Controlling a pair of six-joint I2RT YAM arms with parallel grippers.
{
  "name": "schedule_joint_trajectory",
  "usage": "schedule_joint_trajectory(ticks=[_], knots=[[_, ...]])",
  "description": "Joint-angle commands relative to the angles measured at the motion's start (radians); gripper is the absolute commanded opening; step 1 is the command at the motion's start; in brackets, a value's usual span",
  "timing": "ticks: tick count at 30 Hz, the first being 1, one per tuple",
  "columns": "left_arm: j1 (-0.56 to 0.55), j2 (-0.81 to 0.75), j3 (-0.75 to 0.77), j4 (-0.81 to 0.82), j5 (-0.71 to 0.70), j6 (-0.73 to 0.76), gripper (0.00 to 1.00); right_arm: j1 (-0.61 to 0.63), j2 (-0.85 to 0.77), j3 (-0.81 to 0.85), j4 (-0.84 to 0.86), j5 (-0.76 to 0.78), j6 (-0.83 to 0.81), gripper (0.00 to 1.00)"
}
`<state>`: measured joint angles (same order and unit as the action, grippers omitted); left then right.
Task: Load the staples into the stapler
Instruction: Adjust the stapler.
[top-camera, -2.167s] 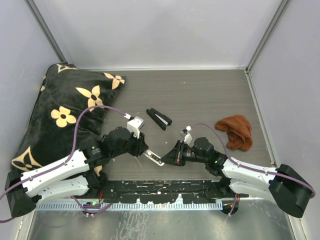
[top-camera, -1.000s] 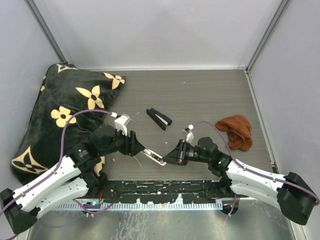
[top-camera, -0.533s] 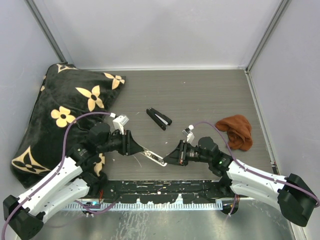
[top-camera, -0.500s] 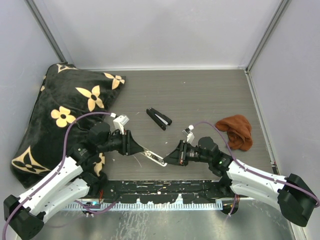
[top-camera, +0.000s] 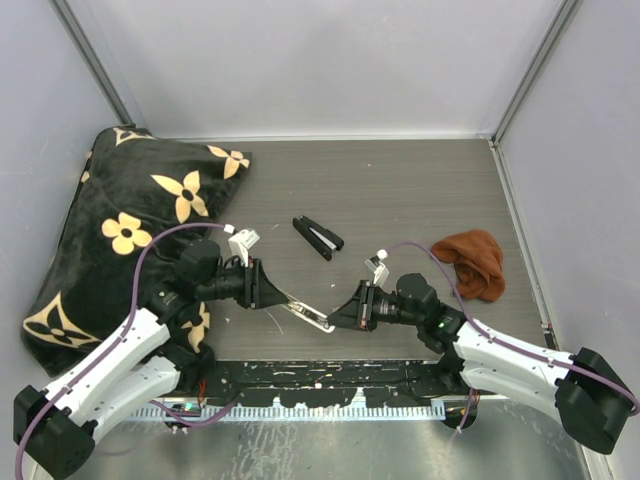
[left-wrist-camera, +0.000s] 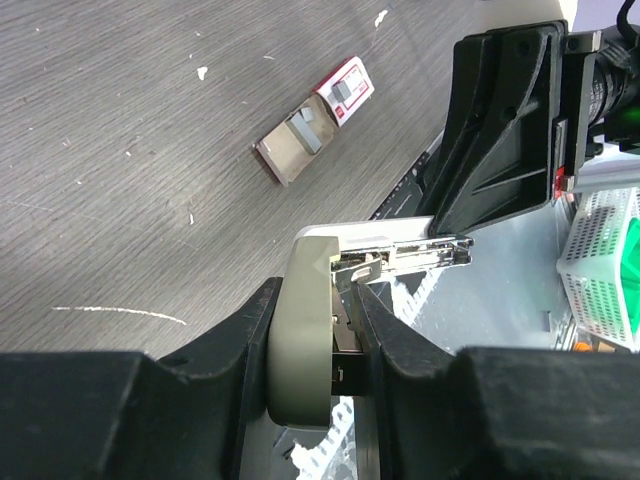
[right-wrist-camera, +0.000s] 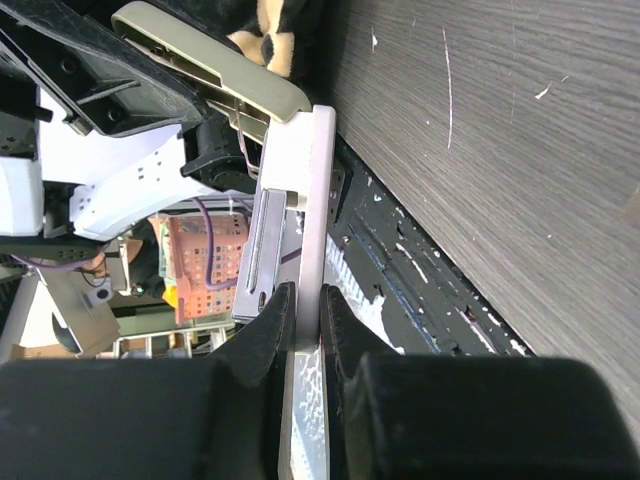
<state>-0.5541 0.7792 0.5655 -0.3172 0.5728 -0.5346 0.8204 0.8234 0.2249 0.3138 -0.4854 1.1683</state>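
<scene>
Low in the middle of the top view, the left gripper (left-wrist-camera: 318, 297) is clamped on the cream-green cover of the opened stapler (top-camera: 306, 314). The right gripper (right-wrist-camera: 307, 293) pinches its white base. Beyond, on the table (top-camera: 420, 190), the small grey staples (left-wrist-camera: 306, 129) sit in the open tray of a red-and-white box (left-wrist-camera: 345, 88).

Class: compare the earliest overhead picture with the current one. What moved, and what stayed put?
The left gripper, shut on the stapler at its cream-green end, drew back to the left, so the stapler now spans a longer stretch between the arms. The right gripper kept its hold on the other end, barely shifting. The black object, orange cloth and flowered cushion stayed put.
</scene>
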Motion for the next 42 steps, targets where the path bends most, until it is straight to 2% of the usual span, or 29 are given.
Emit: schedule_joint_trajectory(ticks=[1,6,12,19,25,32,37,42], knots=[[0.014,0.012,0.098,-0.088,-0.004,0.057,0.00,-0.005,0.025,-0.014,0.105,0.016,-0.155,0.01],[0.013,0.095,0.206,-0.250,-0.084,0.167,0.00,-0.003,0.124,0.026,0.152,-0.016,-0.203,0.11],[-0.022,0.173,0.267,-0.294,-0.171,0.224,0.00,-0.004,0.221,0.077,0.207,-0.065,-0.225,0.25],[-0.126,0.254,0.325,-0.323,-0.340,0.261,0.00,-0.004,0.229,0.114,0.235,-0.128,-0.222,0.38],[-0.184,0.294,0.358,-0.321,-0.415,0.269,0.00,-0.003,0.219,0.116,0.215,-0.118,-0.237,0.40],[-0.187,0.274,0.350,-0.274,-0.350,0.234,0.00,-0.002,0.274,0.089,0.083,-0.014,-0.347,0.37],[-0.169,0.237,0.336,-0.251,-0.262,0.197,0.00,-0.002,0.363,0.040,0.125,0.027,-0.349,0.35],[-0.101,0.175,0.309,-0.197,-0.118,0.149,0.00,0.000,0.438,0.030,0.163,0.046,-0.367,0.34]])
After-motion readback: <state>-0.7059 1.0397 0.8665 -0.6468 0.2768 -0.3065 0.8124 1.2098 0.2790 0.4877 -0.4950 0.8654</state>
